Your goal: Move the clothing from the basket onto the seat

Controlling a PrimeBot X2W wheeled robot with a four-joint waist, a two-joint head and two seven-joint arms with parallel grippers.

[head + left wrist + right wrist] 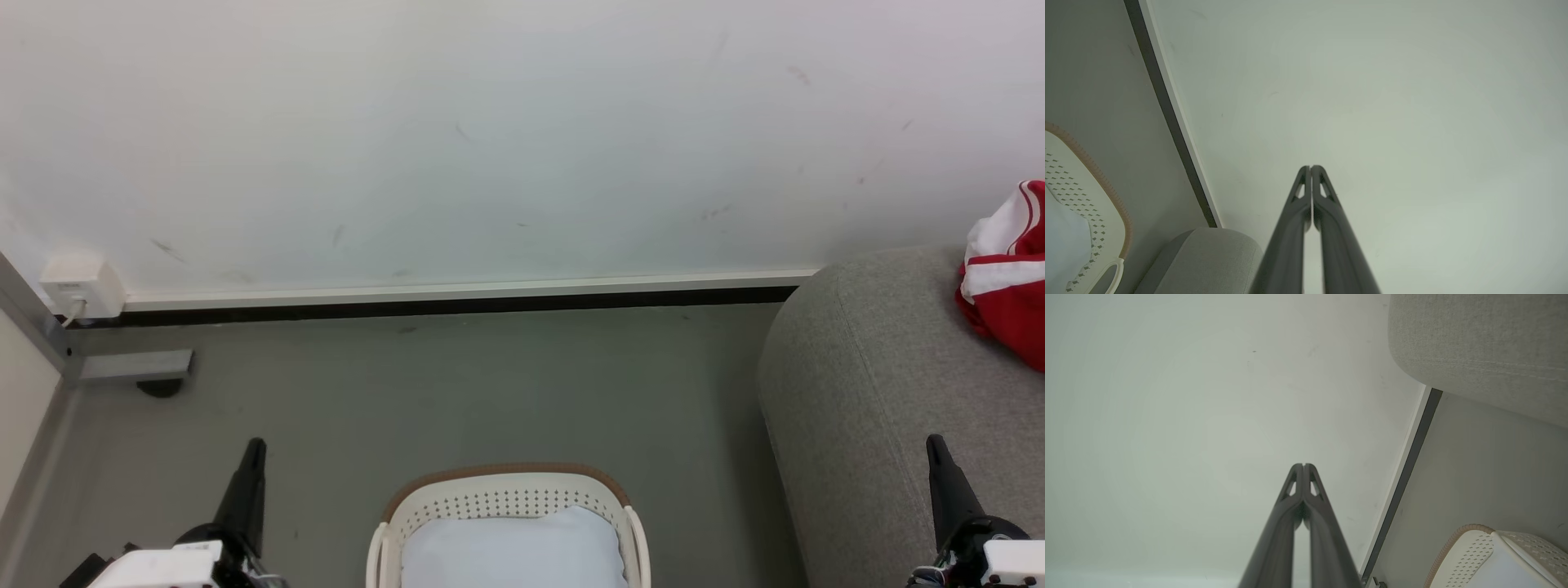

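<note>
The red clothing with white panels (1006,278) lies on top of the grey seat (865,384) at the right edge of the head view. On the floor at bottom centre stands the cream basket (506,498), its brown rim toward the wall; a pale white-blue cloth (510,549) lies inside. My left gripper (255,447) points up at lower left, shut and holding nothing; its fingertips (1310,168) meet in the left wrist view. My right gripper (933,443) is at lower right over the seat's front, shut and holding nothing, its fingertips (1303,466) together. Both are apart from the clothing.
A white wall with a pale baseboard (457,290) runs behind the grey floor. A wall socket box (82,286) and a metal bracket (135,365) sit at the left. The seat's rounded arm (1204,261) and the basket (1498,559) show in the wrist views.
</note>
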